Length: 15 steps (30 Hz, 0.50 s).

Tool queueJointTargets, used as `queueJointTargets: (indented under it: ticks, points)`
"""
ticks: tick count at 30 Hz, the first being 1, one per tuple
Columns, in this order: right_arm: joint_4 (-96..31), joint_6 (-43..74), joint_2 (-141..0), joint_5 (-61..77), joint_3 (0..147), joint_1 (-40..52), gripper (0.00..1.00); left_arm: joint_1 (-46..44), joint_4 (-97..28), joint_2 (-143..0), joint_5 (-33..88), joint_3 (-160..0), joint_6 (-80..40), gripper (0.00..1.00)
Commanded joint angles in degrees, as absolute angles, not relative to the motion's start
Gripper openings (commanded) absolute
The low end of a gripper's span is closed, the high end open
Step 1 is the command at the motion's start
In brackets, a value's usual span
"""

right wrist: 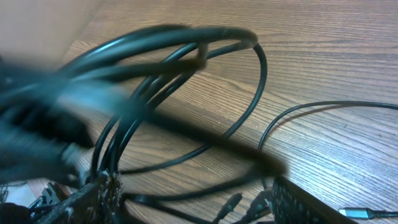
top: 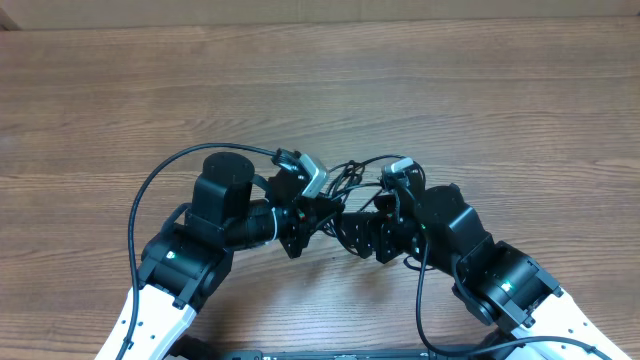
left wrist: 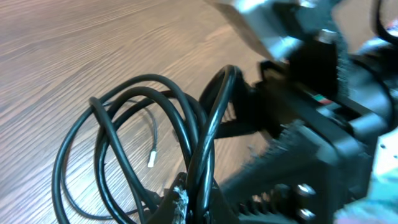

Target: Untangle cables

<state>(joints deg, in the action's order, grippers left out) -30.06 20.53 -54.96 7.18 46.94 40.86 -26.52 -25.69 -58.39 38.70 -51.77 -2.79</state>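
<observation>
The cables (top: 350, 182) hang as one tangled bundle between my two arms, at the near middle of the worktop (top: 320, 80), lifted partly off the wood. My left claw (left wrist: 180, 202) is clenched on them: in its wrist view several black strands (left wrist: 208, 134) run down together into the pinched tips, and the loops fan out to the left over the wood. My right claw (right wrist: 196, 199) stands released, its jaws wide apart. Strands (right wrist: 263, 74) arch above it and some drop close beside its left finger, but I see nothing pinched there.

I judge these wires light, soft and springy. They hold their coil, so a loop will likely slide and spring back rather than stay where I put it. The smooth jacket looks slippery, so I would take one single strand near a free end, not the crowded crossing, and draw it out slowly. A hard pull could tighten the knot or stress a plug.

Counting: one bundle. I cannot say how many separate cables are in it, as the loops overlap and the right wrist view is blurred. I make out one silver tip (left wrist: 152, 159) lying on the wood inside the loops and one grey plug (right wrist: 360, 213) at the near right edge. Two claws, one gripping
</observation>
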Motion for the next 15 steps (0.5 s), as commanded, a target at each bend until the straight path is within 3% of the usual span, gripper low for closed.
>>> queueJointTargets:
  ticks: [1, 7, 15]
  points:
    - [-29.71, 19.03, -54.48, 8.99, 47.66, 40.77, 0.77, -26.59, -25.10, -57.74, 30.04, -52.34, -7.57, 0.04]
    - [-29.65, 19.03, -54.50, 9.10, 47.66, 40.75, 0.80, -26.59, -25.02, -57.74, 30.09, -52.34, -8.93, 0.04]
    - [-25.58, 17.06, -54.68, 13.17, 47.66, 40.77, 0.80, -26.65, -22.39, -57.74, 39.57, -52.34, -9.37, 0.04]
